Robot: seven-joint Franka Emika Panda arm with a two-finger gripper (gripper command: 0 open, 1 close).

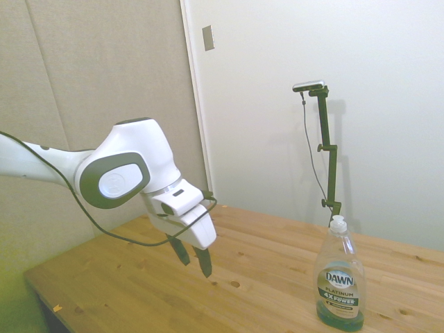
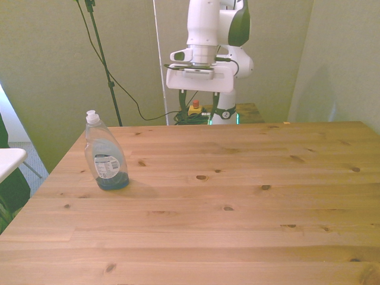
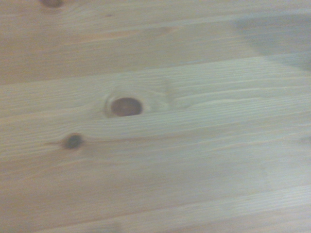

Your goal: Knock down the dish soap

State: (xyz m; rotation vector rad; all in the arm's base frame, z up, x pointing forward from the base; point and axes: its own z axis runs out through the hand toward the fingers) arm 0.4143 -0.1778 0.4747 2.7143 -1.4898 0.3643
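Jaws open, fingers spread and holding nothing; my gripper [image 1: 193, 259] [image 2: 199, 102] hangs above the table [image 1: 263, 291] [image 2: 237, 202] at its far edge in the front view, fingers pointing down. Below me, wrist view: bare pine boards, one brown knot [image 3: 126, 106], a smaller dark one beside it. Soap [image 1: 339, 276] [image 2: 104, 153] stands upright, well apart from me, near the front view's left table edge, white cap up, a little green liquid at the bottom.

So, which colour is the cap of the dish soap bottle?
White; the cap of the dish soap shows best in the side view.
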